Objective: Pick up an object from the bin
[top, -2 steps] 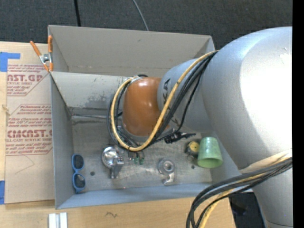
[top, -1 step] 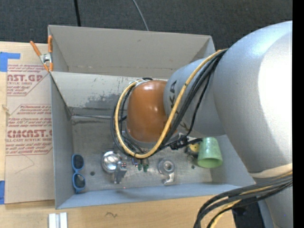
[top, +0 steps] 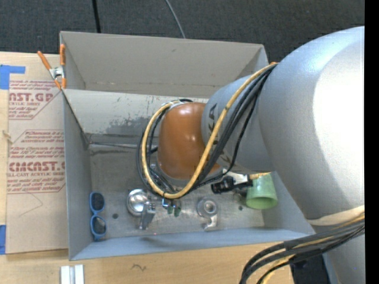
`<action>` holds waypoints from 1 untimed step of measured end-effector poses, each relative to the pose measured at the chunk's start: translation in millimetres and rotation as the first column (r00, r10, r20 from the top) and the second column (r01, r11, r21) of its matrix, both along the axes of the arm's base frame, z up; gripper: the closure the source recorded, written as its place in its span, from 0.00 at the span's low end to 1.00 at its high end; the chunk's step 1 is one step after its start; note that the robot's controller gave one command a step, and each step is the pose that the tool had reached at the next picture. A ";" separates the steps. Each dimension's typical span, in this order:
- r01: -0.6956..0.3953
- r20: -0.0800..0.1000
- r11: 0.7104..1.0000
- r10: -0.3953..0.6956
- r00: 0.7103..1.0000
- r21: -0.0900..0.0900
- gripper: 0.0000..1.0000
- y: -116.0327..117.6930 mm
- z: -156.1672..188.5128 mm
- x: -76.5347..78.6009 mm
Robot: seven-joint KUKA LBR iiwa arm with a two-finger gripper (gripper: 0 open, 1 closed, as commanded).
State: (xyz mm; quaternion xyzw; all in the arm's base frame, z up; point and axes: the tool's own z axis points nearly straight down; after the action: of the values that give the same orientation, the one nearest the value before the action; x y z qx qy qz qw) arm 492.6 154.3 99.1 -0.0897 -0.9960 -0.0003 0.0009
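The arm reaches down into the grey metal bin [top: 77, 158] from the right, and its orange domed wrist cover [top: 183, 141], looped with yellow and black cables, hides most of the tool beneath it. The gripper [top: 170, 206] sits low over the bin floor near the front wall, but whether it is spread or pressed together cannot be told from this angle, and nothing can be seen pinched in it. Just to its left lies a shiny silver rounded metal piece [top: 137, 202], and just to its right a silver ring-shaped metal fitting [top: 207, 207]; either could be the target, though the first looks perhaps slightly closer. A pale green plastic cup [top: 260, 191] lies on its side farther right, and a blue-framed pair of sunglasses [top: 96, 215] rests well apart in the front left corner. The pick appears not yet made: the descent looks done, while the grasp and lift are left.
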 end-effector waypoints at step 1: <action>0.028 0.009 1.000 -0.028 1.000 0.003 0.00 3.6 -27.7 -11.4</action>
State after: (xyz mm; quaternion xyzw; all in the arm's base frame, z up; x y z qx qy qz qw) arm 481.2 158.0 71.4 -0.1036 -0.9946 -0.0020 -0.0034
